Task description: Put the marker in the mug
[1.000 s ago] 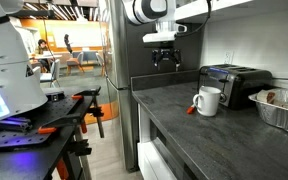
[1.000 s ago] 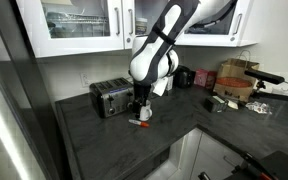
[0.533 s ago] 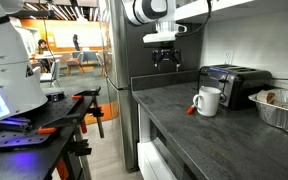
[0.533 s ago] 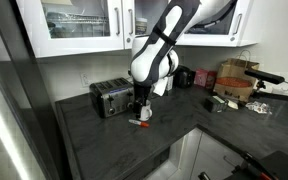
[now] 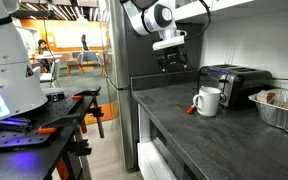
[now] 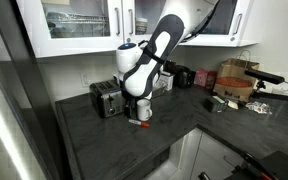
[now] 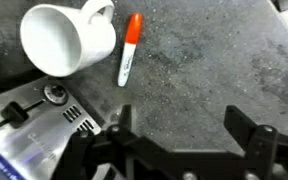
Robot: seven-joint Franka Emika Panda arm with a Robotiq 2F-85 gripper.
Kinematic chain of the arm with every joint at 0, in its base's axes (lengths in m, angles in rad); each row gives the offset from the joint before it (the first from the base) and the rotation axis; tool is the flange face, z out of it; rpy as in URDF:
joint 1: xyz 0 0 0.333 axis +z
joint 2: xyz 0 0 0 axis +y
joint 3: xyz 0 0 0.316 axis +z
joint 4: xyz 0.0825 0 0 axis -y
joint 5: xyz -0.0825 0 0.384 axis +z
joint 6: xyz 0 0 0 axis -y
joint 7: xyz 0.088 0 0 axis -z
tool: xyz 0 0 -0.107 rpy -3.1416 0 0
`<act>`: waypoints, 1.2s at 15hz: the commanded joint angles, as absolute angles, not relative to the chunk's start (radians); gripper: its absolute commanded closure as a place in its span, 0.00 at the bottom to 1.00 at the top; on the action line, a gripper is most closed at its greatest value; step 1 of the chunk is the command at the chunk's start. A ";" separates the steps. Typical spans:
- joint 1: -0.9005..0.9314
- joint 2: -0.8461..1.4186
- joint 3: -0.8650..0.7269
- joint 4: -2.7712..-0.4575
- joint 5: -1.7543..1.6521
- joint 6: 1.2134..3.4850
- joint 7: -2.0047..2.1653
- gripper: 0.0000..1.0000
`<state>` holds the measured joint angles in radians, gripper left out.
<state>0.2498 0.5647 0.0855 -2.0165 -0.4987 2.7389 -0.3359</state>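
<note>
One marker [image 7: 129, 48] flat beside mug [image 7: 64, 40], orange cap end nr handle [image 7: 102, 10].

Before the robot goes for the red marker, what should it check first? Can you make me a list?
1. Jaws open and empty: ok, they are wide apart in the wrist view.
2. Marker free to grab: ok, it lies flat on the counter beside the mug.
3. Mug upright, mouth open: ok.
4. Jaws lined up over the marker: not ok, it lies off to one side and they hang high above it.
5. Room to come down near the toaster: cannot tell.
</note>
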 commanded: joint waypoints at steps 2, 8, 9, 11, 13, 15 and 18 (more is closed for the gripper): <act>0.254 0.715 0.058 -1.864 -0.505 2.766 -0.313 0.00; 0.193 0.921 0.119 -1.641 -0.454 2.713 -0.420 0.00; 0.186 0.949 0.128 -1.611 -0.446 2.705 -0.436 0.00; 0.170 0.997 0.144 -1.555 -0.424 2.691 -0.458 0.00; 0.156 1.038 0.153 -1.506 -0.402 2.676 -0.478 0.00; 0.151 1.065 0.149 -1.470 -0.389 2.658 -0.481 0.00; 0.145 1.098 0.144 -1.427 -0.384 2.638 -0.486 0.00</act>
